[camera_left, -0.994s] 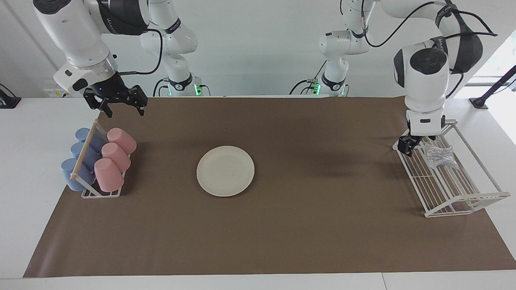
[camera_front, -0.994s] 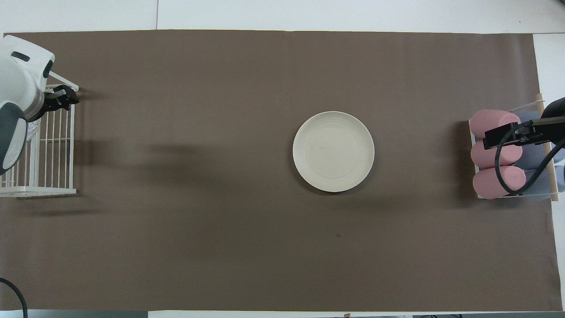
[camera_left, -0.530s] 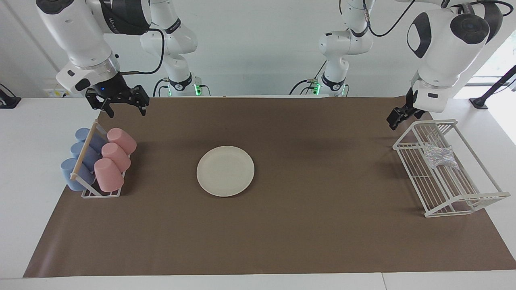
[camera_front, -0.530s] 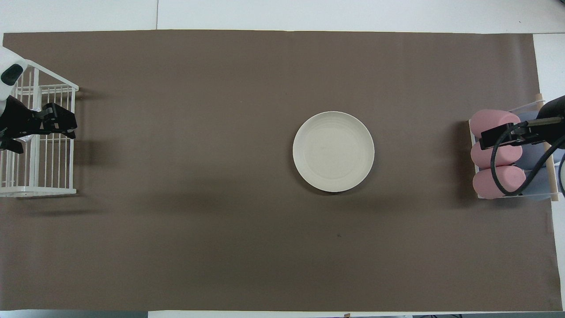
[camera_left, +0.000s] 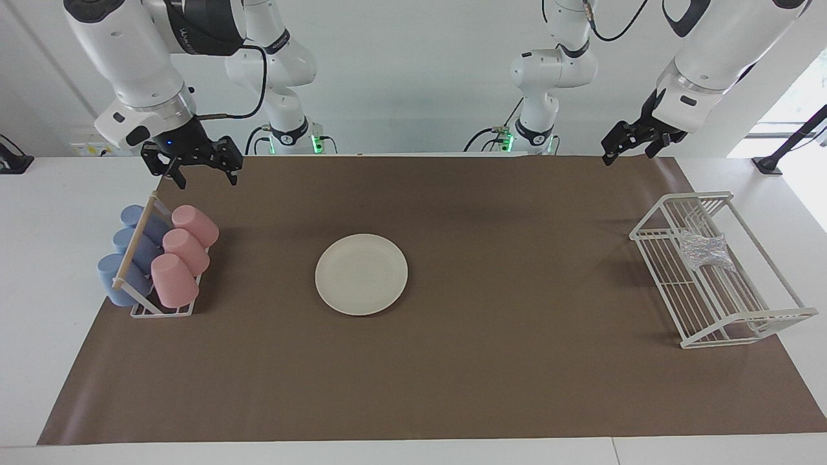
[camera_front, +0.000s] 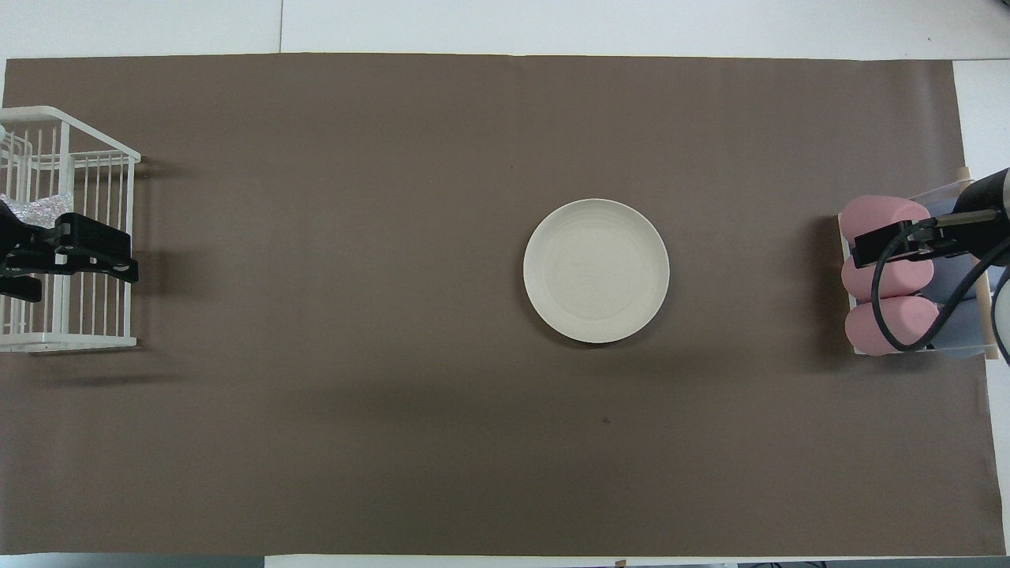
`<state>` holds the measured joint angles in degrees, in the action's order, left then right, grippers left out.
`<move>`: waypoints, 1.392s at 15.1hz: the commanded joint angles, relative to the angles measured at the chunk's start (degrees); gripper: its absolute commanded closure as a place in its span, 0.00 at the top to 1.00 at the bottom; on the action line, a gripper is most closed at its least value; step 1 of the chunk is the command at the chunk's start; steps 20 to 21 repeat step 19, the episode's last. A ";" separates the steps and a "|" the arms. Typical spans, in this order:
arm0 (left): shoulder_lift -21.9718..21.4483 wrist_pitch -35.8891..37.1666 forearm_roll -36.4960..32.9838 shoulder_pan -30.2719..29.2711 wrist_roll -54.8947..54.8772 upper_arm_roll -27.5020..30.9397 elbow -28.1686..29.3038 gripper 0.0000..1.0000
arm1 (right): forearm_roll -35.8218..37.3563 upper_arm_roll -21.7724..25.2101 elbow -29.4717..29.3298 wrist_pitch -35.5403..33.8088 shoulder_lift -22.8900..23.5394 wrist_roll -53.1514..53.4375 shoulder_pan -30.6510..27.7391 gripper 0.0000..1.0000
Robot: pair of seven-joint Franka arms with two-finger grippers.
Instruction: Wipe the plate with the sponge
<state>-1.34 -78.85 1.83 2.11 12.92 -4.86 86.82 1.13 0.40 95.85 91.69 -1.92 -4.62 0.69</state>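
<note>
- In the facing view we see the plate lying flat on the brown mat, near the middle of the table and somewhat toward the right arm's end.
- The sponge lies in the white wire rack at the left arm's end, well apart from the plate.
- The left gripper hangs in the air by the middle of the mat's edge at the left arm's end, clear of the rack, fingers spread and holding nothing.
- The right gripper hovers by the middle of the mat's edge at the right arm's end, just above the cup rack; its fingers are spread apart and empty.
- That rack holds three pink cups and three blue cups lying on their sides.
- In the overhead view we find the plate on the mat, toward the right arm's end of the middle and touching nothing else.
- The left gripper covers part of the wire rack; a bit of the sponge shows beside it, inside the rack.
- The right gripper overlaps the pink cups, with the blue cups partly hidden under the arm.
- From this view alone we cannot tell how high either gripper is.
</note>
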 commanded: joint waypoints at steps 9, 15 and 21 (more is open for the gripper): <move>-1.12 -8.16 -1.74 2.02 -5.62 1.96 5.11 1.00 | 0.19 -0.49 -0.23 -1.07 -0.54 0.76 0.10 1.00; -1.13 -10.18 -1.74 1.76 -5.45 1.96 5.56 1.00 | 0.19 -0.84 -0.31 -1.07 -0.54 0.76 0.10 1.00; -1.21 -9.92 -1.74 1.76 -5.53 1.96 5.64 1.00 | 0.19 -0.93 -0.31 -1.07 -0.54 0.76 0.10 1.00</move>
